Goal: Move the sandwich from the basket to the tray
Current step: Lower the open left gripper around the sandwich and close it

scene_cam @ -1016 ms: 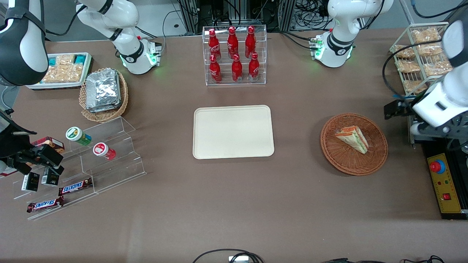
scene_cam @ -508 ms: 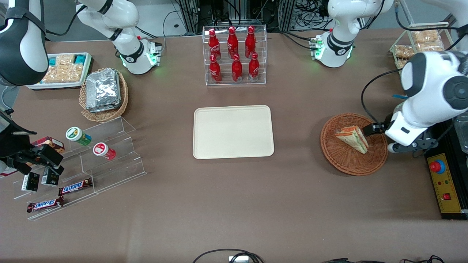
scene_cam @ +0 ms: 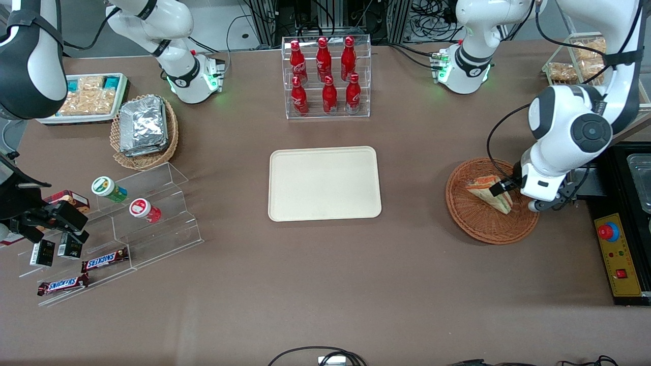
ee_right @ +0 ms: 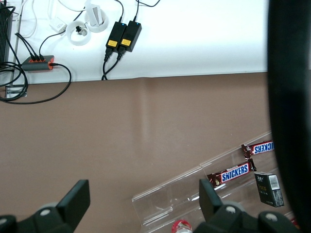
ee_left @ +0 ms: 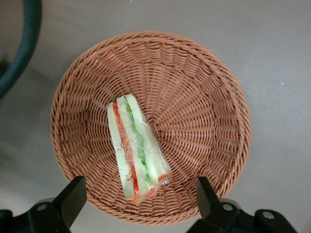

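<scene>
Progress: nothing moved yet | sandwich [ee_left: 137, 148] is seen lying in basket [ee_left: 214, 102] | end effector [ee_left: 138, 199] is spread wide above it (nothing gripped) | tray [scene_cam: 324, 183] is bare; grasp, carry, placement remain

Sandwich [ee_left: 137, 148] in basket [ee_left: 214, 97] — hand [ee_left: 138, 201] above — tray [scene_cam: 324, 183] beside.

Basket [ee_left: 204, 97]: woven wicker, reddish-brown, ribbed and rough, slight sheen on the strands. Sandwich [ee_left: 137, 150]: clear glossy plastic wrap, creased, over soft matt white bread.

Gripper [ee_left: 141, 201], above the basket at its middle: fingers [ee_left: 73, 199] matt black plastic, spread wide.

Tray [scene_cam: 324, 183]: cream, smooth, matt, looks like moulded plastic or pulp. Surface [scene_cam: 325, 284]: brown cloth-like cover, matt, faintly creased.

Bottles [scene_cam: 325, 76]: glossy red, in a clear shiny acrylic rack [scene_cam: 366, 76]. Foil packets [scene_cam: 143, 124]: crinkled, silvery.
</scene>
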Robot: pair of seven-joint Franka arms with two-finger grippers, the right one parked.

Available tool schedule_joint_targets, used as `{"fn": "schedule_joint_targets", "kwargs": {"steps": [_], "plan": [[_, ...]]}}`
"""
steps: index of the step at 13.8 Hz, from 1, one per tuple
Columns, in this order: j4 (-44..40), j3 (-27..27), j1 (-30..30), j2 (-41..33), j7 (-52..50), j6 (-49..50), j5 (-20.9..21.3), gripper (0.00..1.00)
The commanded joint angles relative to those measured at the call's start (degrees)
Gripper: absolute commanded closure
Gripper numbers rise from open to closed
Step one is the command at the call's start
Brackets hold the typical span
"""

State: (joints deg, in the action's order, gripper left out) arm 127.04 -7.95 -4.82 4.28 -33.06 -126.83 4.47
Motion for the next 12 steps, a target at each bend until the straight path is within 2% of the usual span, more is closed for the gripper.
{"fn": "schedule_joint_targets", "kwargs": {"steps": [1,6,8,12], "plan": [[4.9,0.0,0.0,-1.1,-7.2,-5.8,0.8,0.00],[10.7,0.0,-2.1,0.6,-11.3,-15.4,0.8,0.00],[11.1,0.1,-4.2,1.7,-13.3,-17.0,0.8,0.00],[11.1,0.0,-3.9,4.6,-20.0,-20.1,0.8,0.00]]}}
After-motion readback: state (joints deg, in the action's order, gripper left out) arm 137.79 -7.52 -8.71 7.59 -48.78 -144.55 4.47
